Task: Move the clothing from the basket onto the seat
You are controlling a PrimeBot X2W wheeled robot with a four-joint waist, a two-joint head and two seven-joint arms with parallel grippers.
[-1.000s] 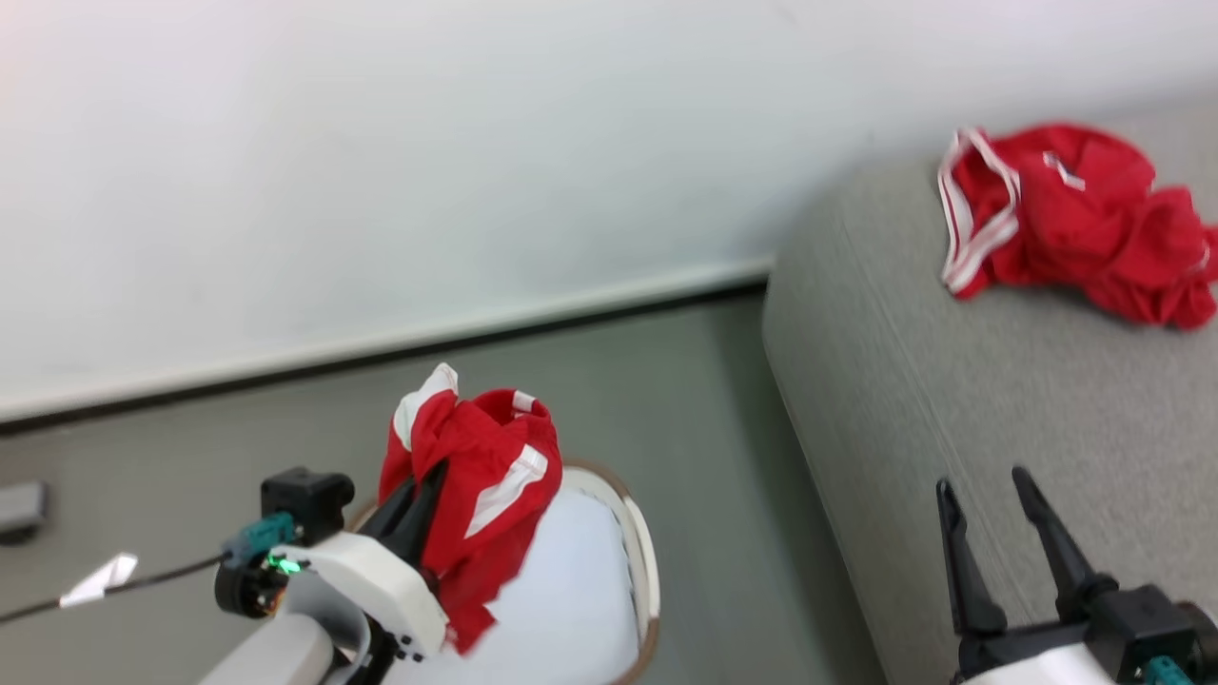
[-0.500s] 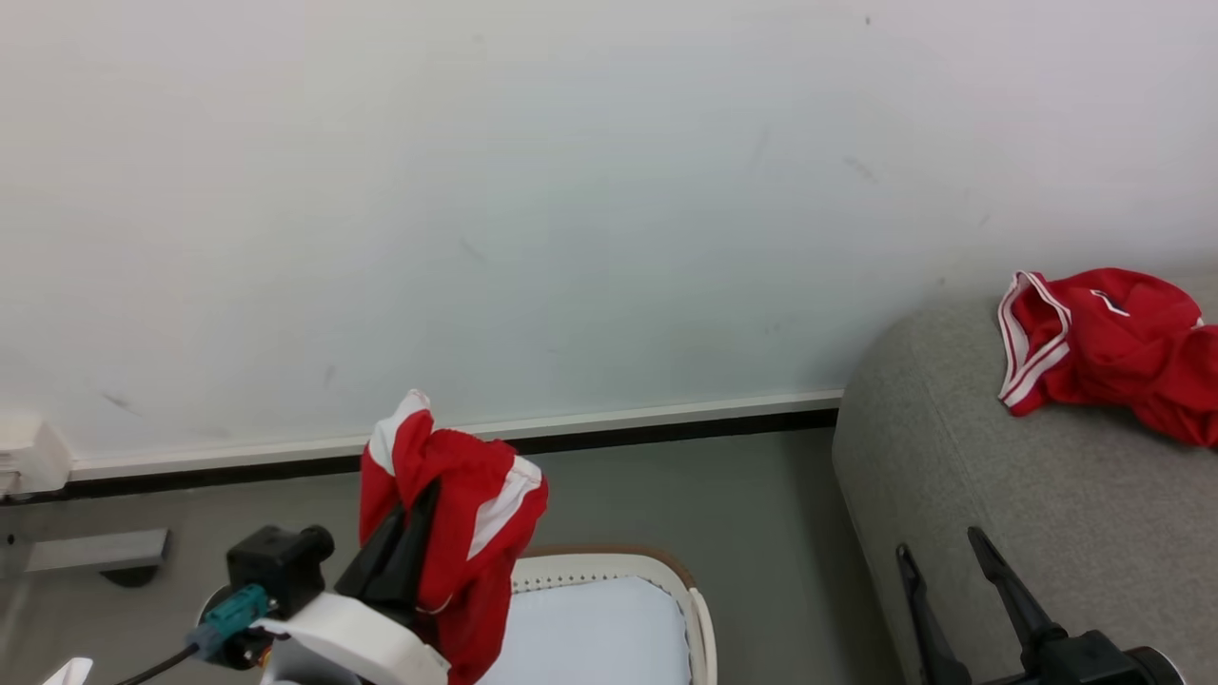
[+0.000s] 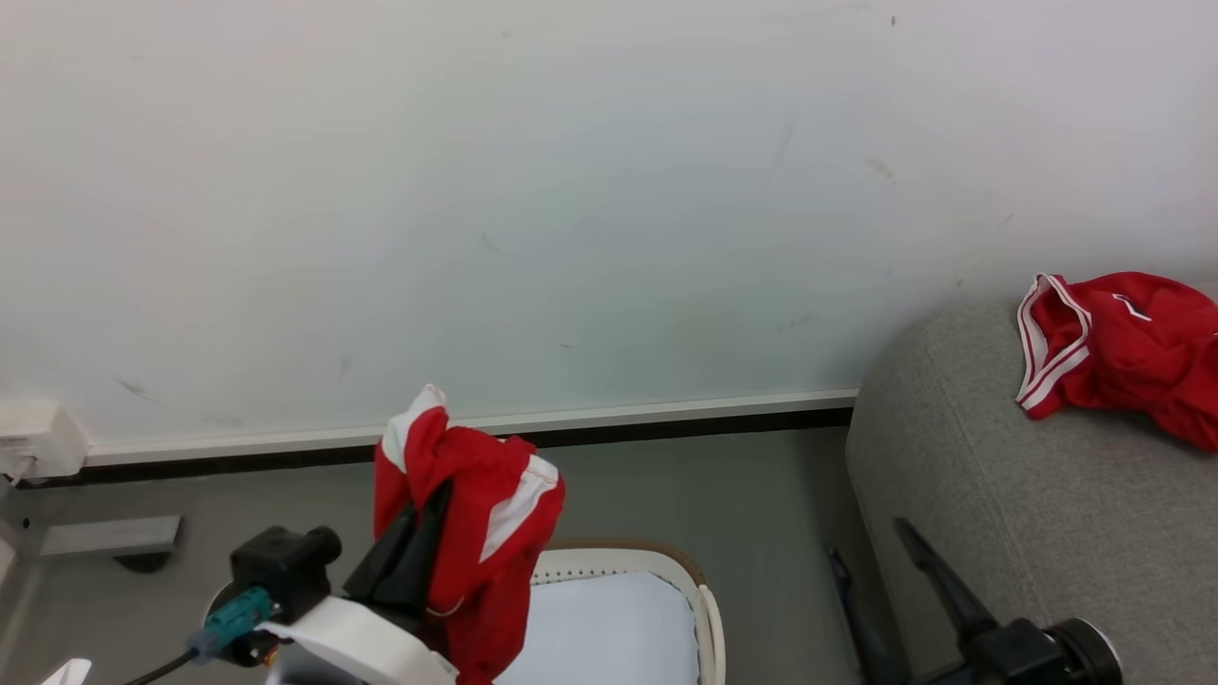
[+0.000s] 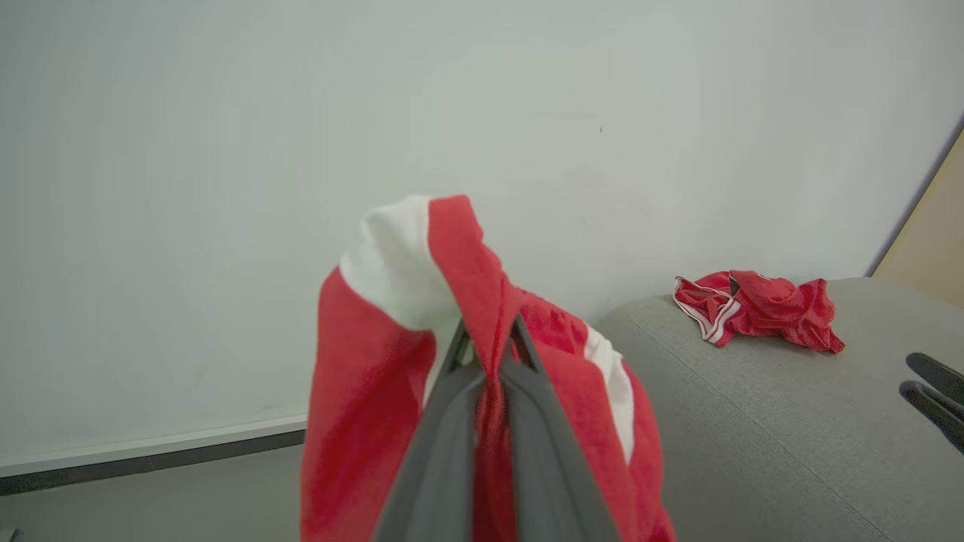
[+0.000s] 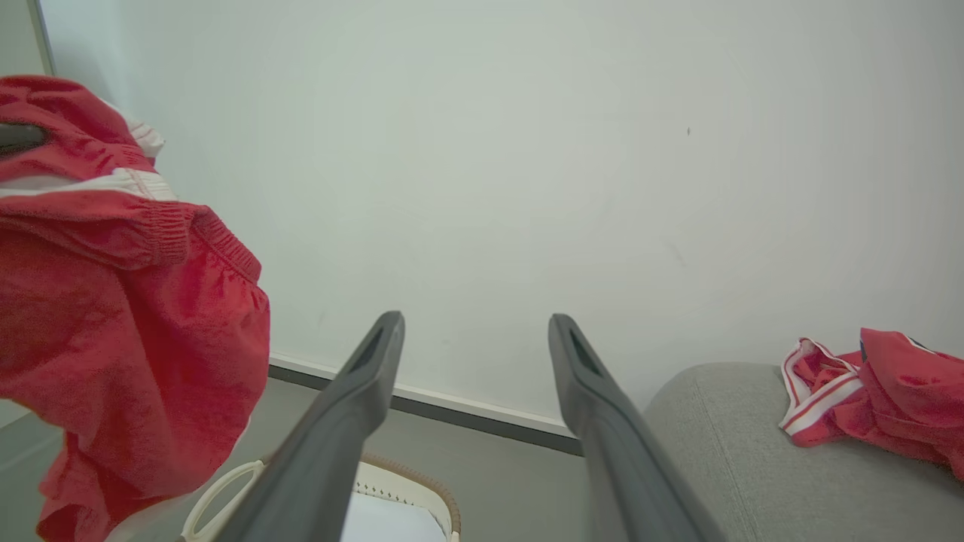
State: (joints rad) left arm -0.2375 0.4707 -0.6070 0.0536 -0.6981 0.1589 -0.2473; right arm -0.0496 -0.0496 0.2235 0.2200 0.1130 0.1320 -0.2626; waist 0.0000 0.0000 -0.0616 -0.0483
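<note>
Currently left tool (image 4: 488,339) is clamped shut on a bunched fold of the red garment (image 3: 481,504). Cloth judged limp, light, not slippery; it drapes down both sides, so a mid-fold hold looks adequate. Garment hangs above basket (image 3: 709,618). Right tool (image 3: 871,547) spread, empty, at 4 o'clock. Seat (image 3: 999,514), 3 o'clock, carries second garment (image 3: 1123,347).
</note>
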